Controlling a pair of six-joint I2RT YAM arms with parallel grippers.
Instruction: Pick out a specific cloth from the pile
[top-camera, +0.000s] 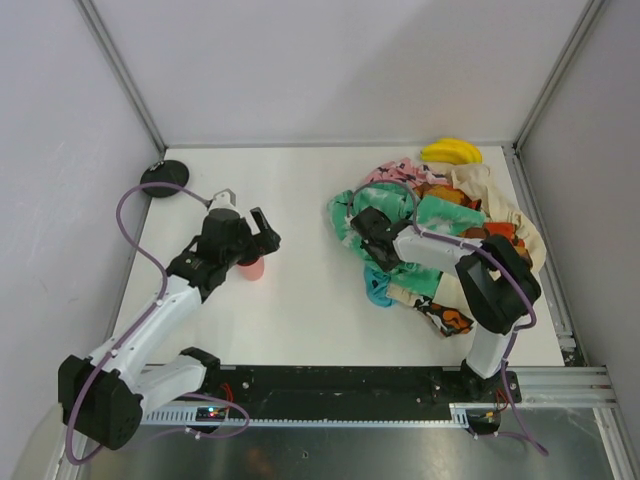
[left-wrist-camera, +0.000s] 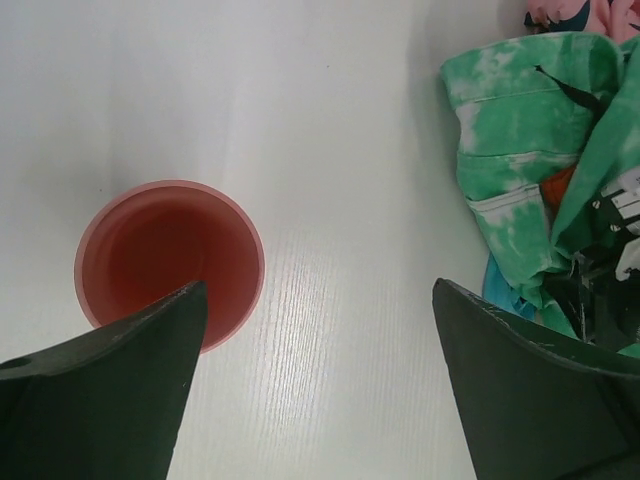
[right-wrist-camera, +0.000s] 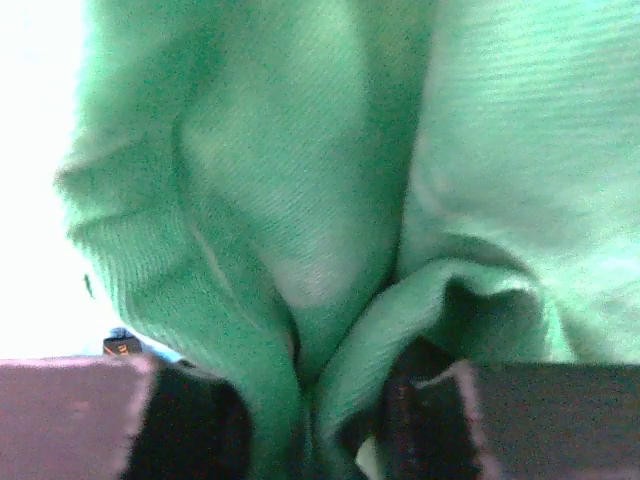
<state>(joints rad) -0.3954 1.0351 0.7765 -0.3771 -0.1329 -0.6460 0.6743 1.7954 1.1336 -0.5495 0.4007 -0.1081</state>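
The pile (top-camera: 455, 215) of mixed cloths lies at the right of the table. Only a small turquoise-blue part of the cloth (top-camera: 376, 287) shows, at the pile's near-left edge under the green-and-white tie-dye cloth (top-camera: 345, 212). A sliver of it also shows in the left wrist view (left-wrist-camera: 497, 288). My right gripper (top-camera: 368, 232) is down in the pile's left side. Its fingers are closed on a bunched fold of the green tie-dye cloth (right-wrist-camera: 300, 200). My left gripper (top-camera: 264, 231) is open and empty above bare table, its jaws wide apart (left-wrist-camera: 320, 300).
A pink cup (top-camera: 252, 268) stands upright just beside my left gripper, empty inside (left-wrist-camera: 170, 260). A yellow banana (top-camera: 451, 152) lies at the pile's far edge. A black round disc (top-camera: 163, 173) sits at the far left corner. Walls enclose the table.
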